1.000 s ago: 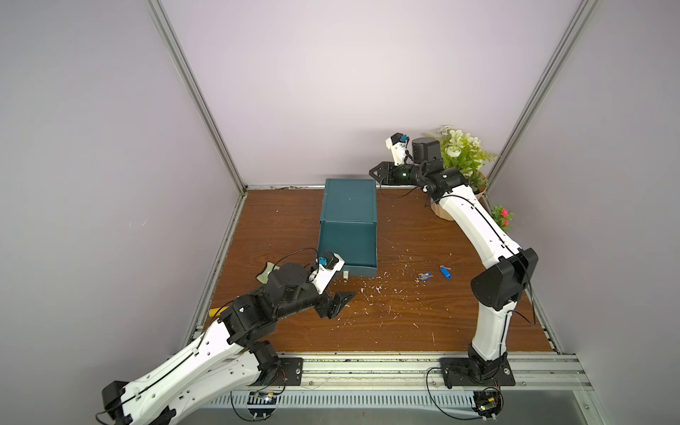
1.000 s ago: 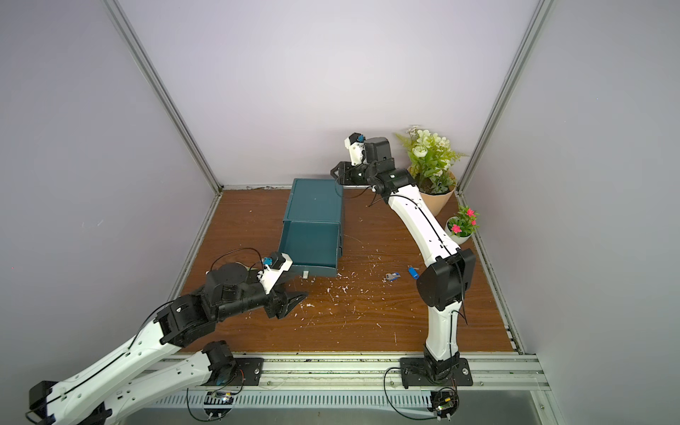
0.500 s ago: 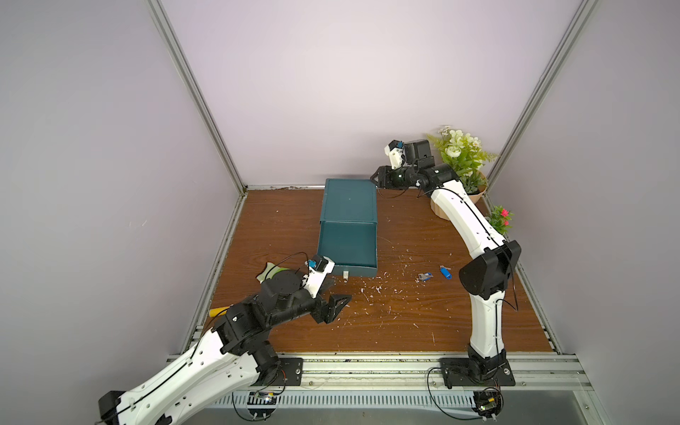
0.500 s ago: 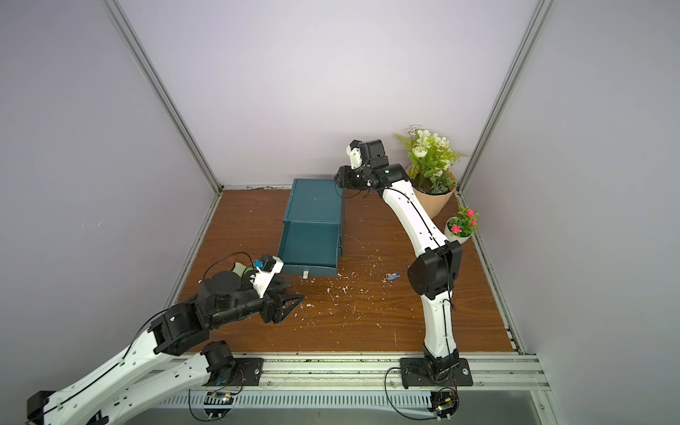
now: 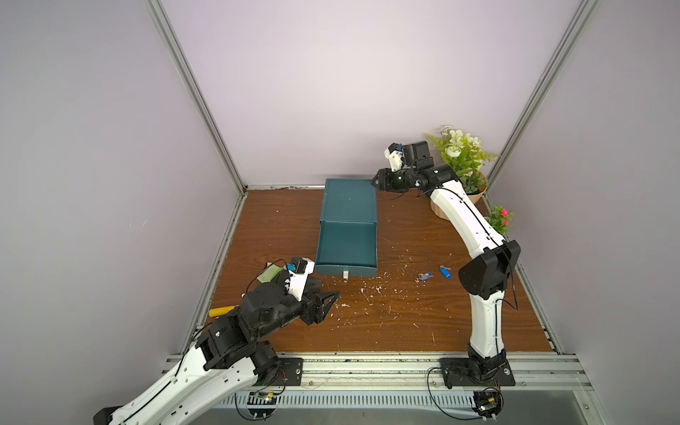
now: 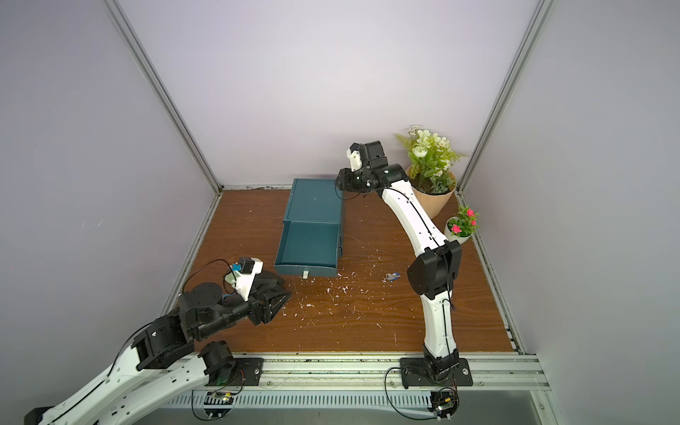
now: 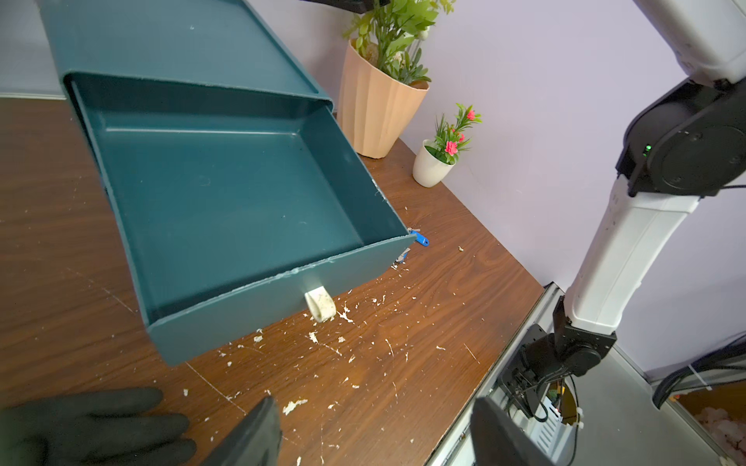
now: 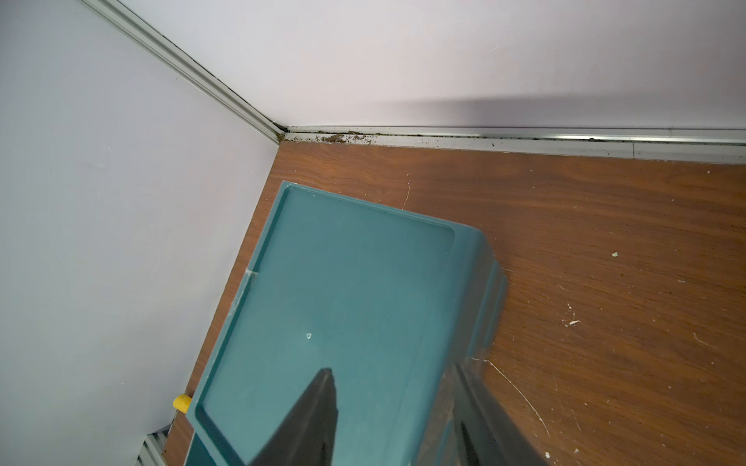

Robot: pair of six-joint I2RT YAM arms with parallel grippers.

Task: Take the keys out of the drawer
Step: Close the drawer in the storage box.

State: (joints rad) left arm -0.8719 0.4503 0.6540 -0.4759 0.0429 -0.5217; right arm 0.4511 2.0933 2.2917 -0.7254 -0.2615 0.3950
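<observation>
Already outside smooth boxy teal drawer (image 5: 346, 244): blue oblong-tagged keys (image 5: 445, 272).

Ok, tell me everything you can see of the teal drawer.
The drawer is dark teal plastic: a shallow, open-topped tray pulled out of its matching case, with a small white pull tab at the front centre. What shows of its inside is empty. It lies level on the wooden table among white flecks; nothing grips it.

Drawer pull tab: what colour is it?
The pull tab is off-white, smudged; clearest in the left wrist view.
</observation>
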